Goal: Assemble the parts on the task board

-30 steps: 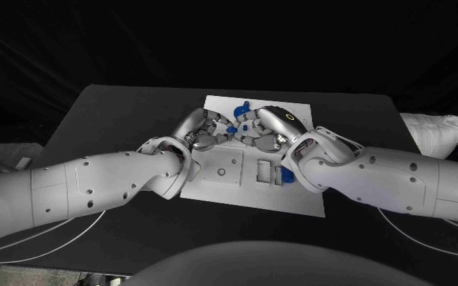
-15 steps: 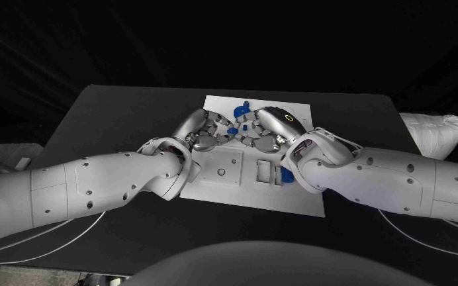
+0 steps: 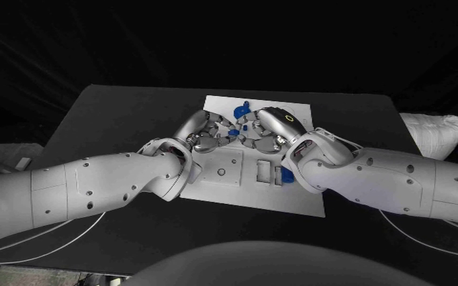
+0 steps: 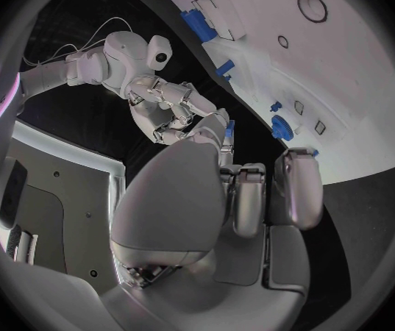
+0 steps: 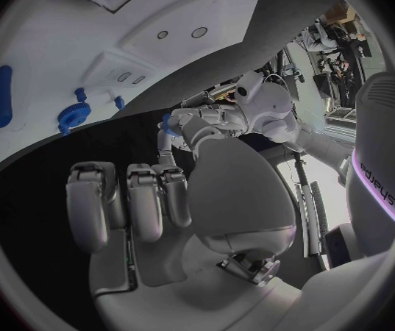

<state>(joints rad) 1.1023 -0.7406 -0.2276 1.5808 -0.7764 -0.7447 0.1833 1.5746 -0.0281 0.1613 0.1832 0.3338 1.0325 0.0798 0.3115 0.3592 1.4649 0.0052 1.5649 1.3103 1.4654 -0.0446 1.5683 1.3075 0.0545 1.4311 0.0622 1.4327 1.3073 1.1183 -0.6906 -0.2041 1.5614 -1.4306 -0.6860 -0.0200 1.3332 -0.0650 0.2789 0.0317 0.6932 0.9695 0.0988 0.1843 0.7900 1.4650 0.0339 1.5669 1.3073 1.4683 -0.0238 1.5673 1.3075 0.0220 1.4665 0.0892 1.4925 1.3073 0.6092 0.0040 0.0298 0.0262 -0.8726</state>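
The white task board (image 3: 296, 111) lies mid-table. Over its far half my left hand (image 3: 202, 132) and right hand (image 3: 270, 130) meet fingertip to fingertip, and a small blue part (image 3: 232, 131) is pinched between them. The left wrist view has my left hand (image 4: 243, 198) in front and my right hand (image 4: 174, 110) opposite, with the blue part (image 4: 229, 129) between their tips. In the right wrist view, the same part (image 5: 167, 121) sits between my right hand (image 5: 142, 198) and my left hand (image 5: 201, 121). A blue gear (image 3: 241, 109) lies on the board just beyond the hands.
A blue oblong part (image 3: 286, 175) lies on the board beside my right wrist, and the board has rectangular recesses (image 3: 261, 169) near its middle. A white cloth bundle (image 3: 431, 134) lies at the table's right edge. Black table (image 3: 124, 117) stretches to the left.
Both hands stay together over the board. The right hand has turned a little and the blue part between the fingertips has shifted slightly.
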